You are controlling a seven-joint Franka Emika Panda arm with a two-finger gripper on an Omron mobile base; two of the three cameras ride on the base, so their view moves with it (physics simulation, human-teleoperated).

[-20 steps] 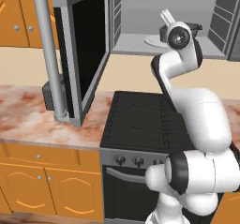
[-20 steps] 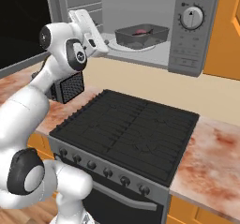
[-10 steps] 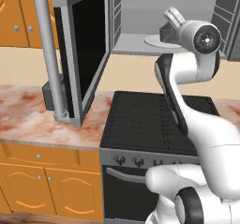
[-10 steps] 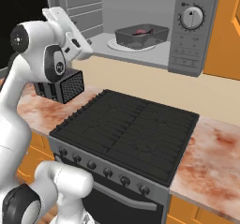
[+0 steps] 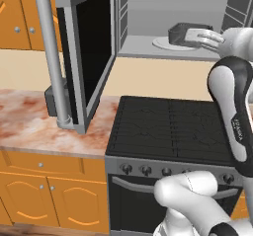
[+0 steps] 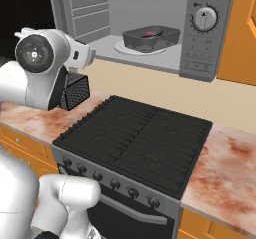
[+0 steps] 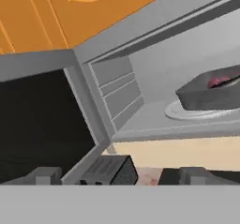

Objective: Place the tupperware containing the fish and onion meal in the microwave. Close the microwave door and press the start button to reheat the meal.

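The microwave stands open, its black glass door swung far out to the left with the grey bar handle in front. Inside, the dark grey tupperware rests on the white turntable, with the red-purple fish and onion meal in it. The hand view shows the tupperware to the right, well beyond the fingers. My gripper is open and holds nothing. It hovers outside the cavity, before its left side, facing the inner left wall and the door.
A black stove lies directly under the microwave. A dark boxy appliance sits on the marble counter below the open door. Orange cabinets flank the microwave, and the control panel's dial is on the right.
The arm has swung and the hand has turned and dropped a little in front of the opening. The jaws stayed open. The tupperware has not moved.
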